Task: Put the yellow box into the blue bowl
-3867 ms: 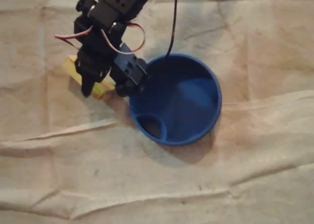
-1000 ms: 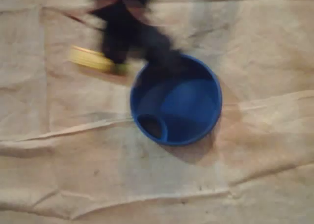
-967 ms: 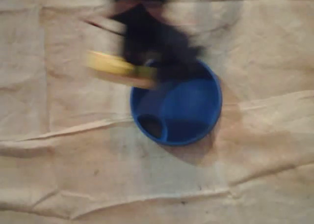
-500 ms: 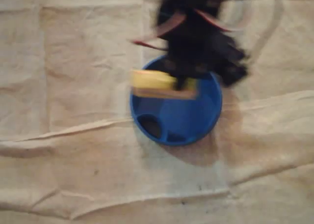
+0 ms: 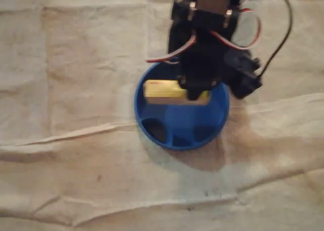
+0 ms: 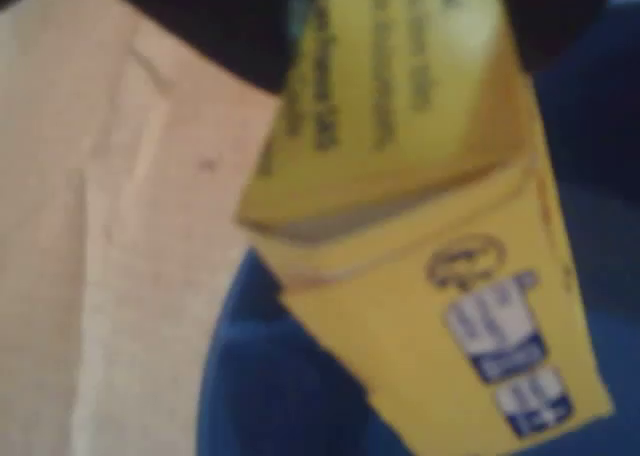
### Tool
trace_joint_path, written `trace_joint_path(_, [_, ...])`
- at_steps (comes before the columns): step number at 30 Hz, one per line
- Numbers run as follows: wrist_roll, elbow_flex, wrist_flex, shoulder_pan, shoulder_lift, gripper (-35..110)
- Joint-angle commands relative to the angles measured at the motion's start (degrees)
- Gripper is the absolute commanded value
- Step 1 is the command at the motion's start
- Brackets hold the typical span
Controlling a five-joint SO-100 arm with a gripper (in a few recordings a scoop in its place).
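A yellow box hangs lengthwise over the upper half of the blue bowl in the overhead view. My black gripper is shut on the box's right end, with the arm reaching in from the top edge. The wrist view puts the yellow box close up, its printed face and a small label showing, with dark fingers at the top clamping it. The blue bowl lies below the box there. The bowl has a small curved compartment at its lower left rim.
A wrinkled beige cloth covers the whole table, with folds running across its lower half. Red, white and black wires loop around the arm near the top of the overhead view.
The gripper has carried the yellow box from the cloth left of the bowl rightward to above the bowl. The motion blur has gone and the arm now looks still.
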Motion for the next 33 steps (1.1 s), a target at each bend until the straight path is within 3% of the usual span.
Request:
trace_joint_path(1, [0.26,-1.67,-1.05,0.53,2.37,7])
trace_joint_path(9, [0.26,-1.93,-0.97,0.18,3.25,20])
trace_joint_path(14, [0.26,-1.93,-0.79,0.18,4.57,15])
trace_joint_path(20, [0.26,-1.58,0.97,-1.32,13.27,-2])
trace_joint_path(27, [0.88,-1.23,8.26,-4.66,23.29,0])
trace_joint_path(33, [0.79,-0.97,7.56,-7.03,36.83,0])
